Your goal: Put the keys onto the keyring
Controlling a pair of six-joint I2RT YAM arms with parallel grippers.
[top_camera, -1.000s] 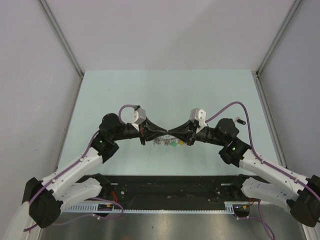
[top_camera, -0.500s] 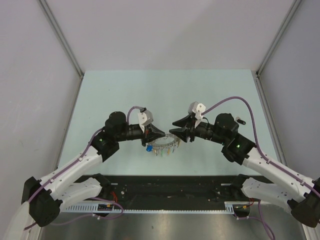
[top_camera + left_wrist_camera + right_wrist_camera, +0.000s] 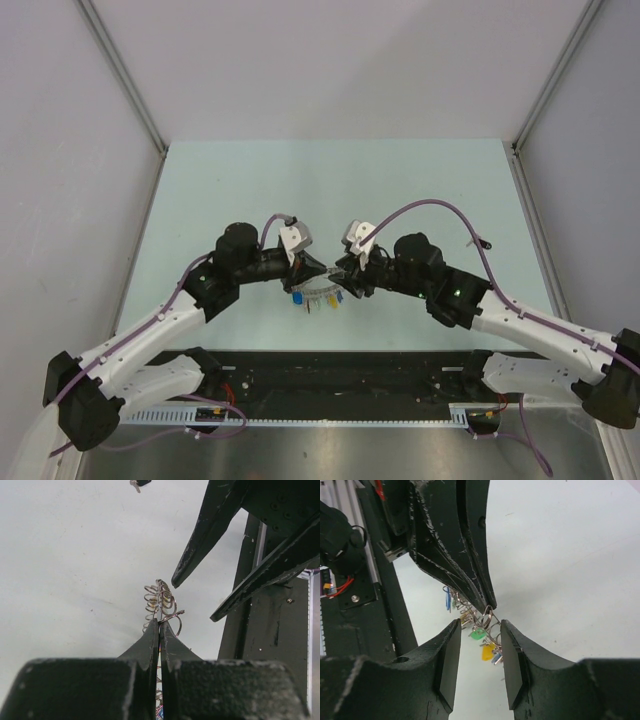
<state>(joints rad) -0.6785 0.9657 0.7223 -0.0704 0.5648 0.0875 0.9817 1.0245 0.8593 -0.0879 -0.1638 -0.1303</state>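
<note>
A: Steel first: clamped the keyring [image 3: 160, 600] fast in the left gripper [image 3: 159, 623], over the table [image 3: 250, 180], with the keys [image 3: 479, 634] dangling beneath.

B: Held the right gripper [image 3: 480, 625] part open astride it. Probably needed to close squarely on one loop, without twisting.

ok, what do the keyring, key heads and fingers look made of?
Keyring: bare metal wire, shiny silver coils with bright glints.
Key heads: likely plastic, flat opaque green and yellow.
Fingers: black, matte, scuffed with pale scratches; hard plastic or coated metal, can't tell which.
</note>
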